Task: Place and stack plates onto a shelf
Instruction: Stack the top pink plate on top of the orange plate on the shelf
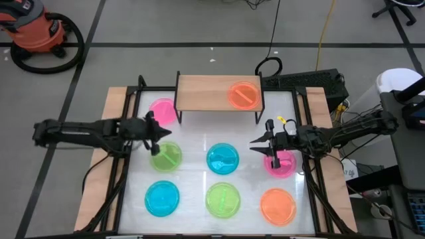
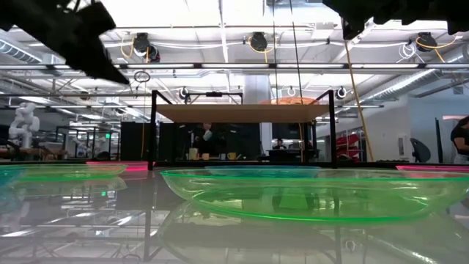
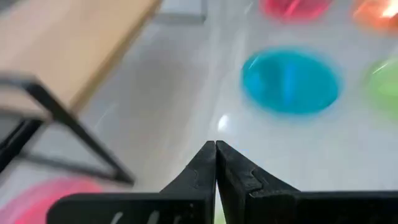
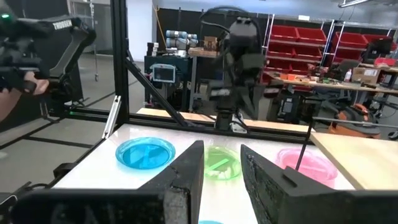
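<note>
The light-wood shelf (image 1: 212, 93) stands at the table's far side, with one orange plate (image 1: 244, 95) resting flat on its right half. It also shows in the low view (image 2: 297, 101). Seven plates lie flat on the white tabletop: pink (image 1: 163, 111), green (image 1: 166, 157), blue (image 1: 222, 159), pink (image 1: 282, 166), blue (image 1: 162, 198), green (image 1: 224, 199) and orange (image 1: 277, 206). My left gripper (image 1: 161, 133) is shut and empty (image 3: 216, 146), above the gap between the far-left pink and green plates. My right gripper (image 1: 255, 142) is open and empty (image 4: 221, 154), between the middle blue and right pink plates.
Black frame rails (image 1: 126, 133) run along both sides of the tabletop. The shelf's thin black legs (image 3: 74, 134) stand close to my left gripper. A green plate (image 2: 308, 192) fills the near foreground of the low view. The shelf's left half is bare wood.
</note>
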Available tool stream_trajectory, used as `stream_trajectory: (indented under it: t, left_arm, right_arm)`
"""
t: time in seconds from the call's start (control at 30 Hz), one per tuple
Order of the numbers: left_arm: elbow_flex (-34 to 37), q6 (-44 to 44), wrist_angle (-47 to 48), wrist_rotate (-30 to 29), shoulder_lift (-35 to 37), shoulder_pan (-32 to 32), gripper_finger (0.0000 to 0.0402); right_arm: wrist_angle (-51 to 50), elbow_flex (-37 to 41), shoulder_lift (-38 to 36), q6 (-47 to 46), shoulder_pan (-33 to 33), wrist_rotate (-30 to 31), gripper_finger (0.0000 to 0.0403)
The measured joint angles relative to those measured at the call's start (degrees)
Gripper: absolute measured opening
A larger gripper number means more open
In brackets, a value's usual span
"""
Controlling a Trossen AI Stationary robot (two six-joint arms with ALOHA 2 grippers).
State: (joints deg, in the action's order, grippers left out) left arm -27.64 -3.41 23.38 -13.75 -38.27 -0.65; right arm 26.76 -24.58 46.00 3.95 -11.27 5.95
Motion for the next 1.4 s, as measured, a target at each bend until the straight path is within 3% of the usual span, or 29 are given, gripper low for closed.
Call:
stream_trajectory:
  t: [0.17,0.23,0.4,0.67,0.8,0.97,1.4]
  left_arm:
    - [0.0,-5.9,2.9,-18.2,-8.2,4.5,0.0017]
    - [0.0,-7.7,3.9,-20.9,-10.8,4.2,0.0017]
    - [0.0,-9.0,4.3,-18.2,-16.1,1.5,0.0039]
    - [0.0,-7.4,4.4,-17.3,-24.9,-5.5,0.0145]
    - [0.0,-5.6,3.4,-17.2,-29.3,-9.7,0.0175]
    - [0.0,-2.2,1.5,-14.2,-33.8,-13.5,0.0181]
    - [-0.2,1.9,-3.5,-14.2,-41.4,-19.6,0.0176]
  right_arm:
    - [0.1,0.0,0.0,0.2,0.0,0.0,0.0089]
    - [0.2,0.0,0.0,0.2,0.0,0.0,0.0089]
    - [0.0,0.0,0.0,0.0,0.0,0.0,0.0089]
    - [0.0,0.0,0.0,0.3,0.0,0.0,0.0089]
    - [0.0,0.0,0.0,0.2,0.0,0.0,0.0089]
    - [-0.2,0.0,0.0,0.2,0.0,0.0,0.0089]
    - [-0.9,0.0,0.0,0.2,0.0,0.0,0.0089]
